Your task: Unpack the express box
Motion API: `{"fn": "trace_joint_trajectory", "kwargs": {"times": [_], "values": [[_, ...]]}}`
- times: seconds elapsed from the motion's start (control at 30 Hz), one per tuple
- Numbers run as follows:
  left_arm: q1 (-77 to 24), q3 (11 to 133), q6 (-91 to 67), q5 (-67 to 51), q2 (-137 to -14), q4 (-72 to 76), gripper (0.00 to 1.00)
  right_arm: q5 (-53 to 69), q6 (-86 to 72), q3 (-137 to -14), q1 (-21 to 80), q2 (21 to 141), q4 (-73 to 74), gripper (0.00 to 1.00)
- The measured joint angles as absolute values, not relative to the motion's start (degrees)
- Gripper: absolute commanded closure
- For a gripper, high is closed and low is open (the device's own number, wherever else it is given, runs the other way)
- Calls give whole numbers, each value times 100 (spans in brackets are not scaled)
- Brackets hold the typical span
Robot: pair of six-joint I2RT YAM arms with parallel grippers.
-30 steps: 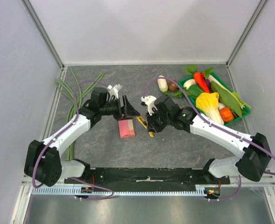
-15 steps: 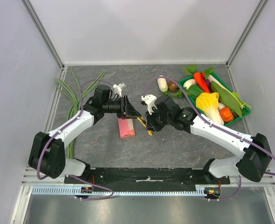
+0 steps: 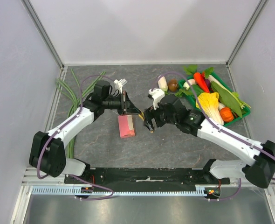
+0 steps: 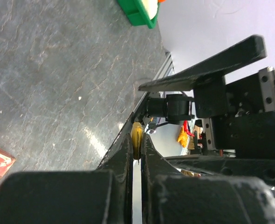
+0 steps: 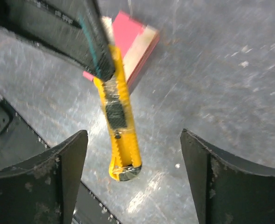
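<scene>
Fingers of the left gripper are pressed together on a yellow utility knife. The left wrist view shows a thin yellow edge of it pinched between the two black pads at centre frame. In the right wrist view those dark fingers come down from the upper left and clamp the knife's upper end, and its body slants down toward the bottom centre. The right gripper stands wide apart. Its two fingers rise at the lower left and lower right of its own view, with the knife's lower end between them, and neither one touches it. The express box lies flat on the grey table, just below the left gripper's tips in the overhead view and to the left of the right gripper. No finger touches it. In the right wrist view it sits at upper centre, behind the knife and beyond the open fingers. In the left wrist view only a red corner shows at the lower left edge. A green tray of vegetables sits at the right, and long green stalks lie at the left.
</scene>
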State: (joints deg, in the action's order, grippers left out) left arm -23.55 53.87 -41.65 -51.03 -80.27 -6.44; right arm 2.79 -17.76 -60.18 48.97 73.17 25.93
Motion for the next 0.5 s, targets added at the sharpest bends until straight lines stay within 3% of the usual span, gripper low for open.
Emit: {"fn": "trace_joint_trajectory", "kwargs": {"times": [0.13,0.33,0.5], "values": [[-2346,5682,-4101,-4987,-7767,-784,98,-384,-2281,-5948,4897,6632,2104,2],[-2316,5990,-4261,-4624,-6973,-580,98,-1221,-3328,-5551,4895,5527,884,2],[-2316,6125,-4737,-4254,-6368,-38,98,-1382,-4152,-5269,4890,5365,-191,2]]}}
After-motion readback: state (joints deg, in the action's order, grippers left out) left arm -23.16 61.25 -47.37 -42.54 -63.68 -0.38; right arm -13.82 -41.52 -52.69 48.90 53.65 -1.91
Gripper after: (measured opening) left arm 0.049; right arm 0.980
